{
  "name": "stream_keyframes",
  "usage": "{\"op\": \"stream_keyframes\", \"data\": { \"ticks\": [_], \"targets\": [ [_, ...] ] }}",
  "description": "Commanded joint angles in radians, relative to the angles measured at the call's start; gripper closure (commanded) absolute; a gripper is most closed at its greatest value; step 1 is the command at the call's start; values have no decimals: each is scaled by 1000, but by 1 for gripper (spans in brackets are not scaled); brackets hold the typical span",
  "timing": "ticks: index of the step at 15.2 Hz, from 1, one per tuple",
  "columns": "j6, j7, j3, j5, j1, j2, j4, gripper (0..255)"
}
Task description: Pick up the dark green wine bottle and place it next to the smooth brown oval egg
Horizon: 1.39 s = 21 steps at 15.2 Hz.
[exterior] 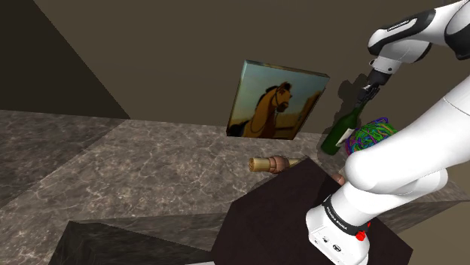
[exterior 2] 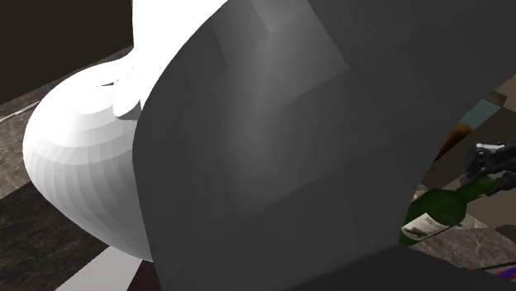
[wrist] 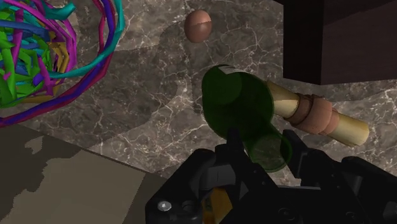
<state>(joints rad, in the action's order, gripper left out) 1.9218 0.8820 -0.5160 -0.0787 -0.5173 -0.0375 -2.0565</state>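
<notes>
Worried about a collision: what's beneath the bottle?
Marble surface and a wooden roller, one end hidden by the bottle; whatever lies right below its base is covered.

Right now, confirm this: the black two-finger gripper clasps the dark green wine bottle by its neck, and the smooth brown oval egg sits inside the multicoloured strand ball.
Wrong on the egg: the wrist view shows it lying on the marbled surface, apart from the ball, not inside it. The gripper does clasp the wine bottle by its neck.
</notes>
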Motion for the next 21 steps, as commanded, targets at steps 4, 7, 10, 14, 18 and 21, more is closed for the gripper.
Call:
{"op": "stream_keyframes", "data": {
  "ticks": [4,7,10,14,18,21],
  "targets": [
    [69,6,-3,10,-2,23,-47,255],
    [108,11,-5,18,-3,41,-70,255],
    [148,17,-6,28,-5,62,-92,255],
    [200,26,-6,44,-7,92,-118,255],
    [252,38,-5,63,-10,125,-140,255],
    [291,49,-3,79,-13,153,-155,255]
  ]
}}
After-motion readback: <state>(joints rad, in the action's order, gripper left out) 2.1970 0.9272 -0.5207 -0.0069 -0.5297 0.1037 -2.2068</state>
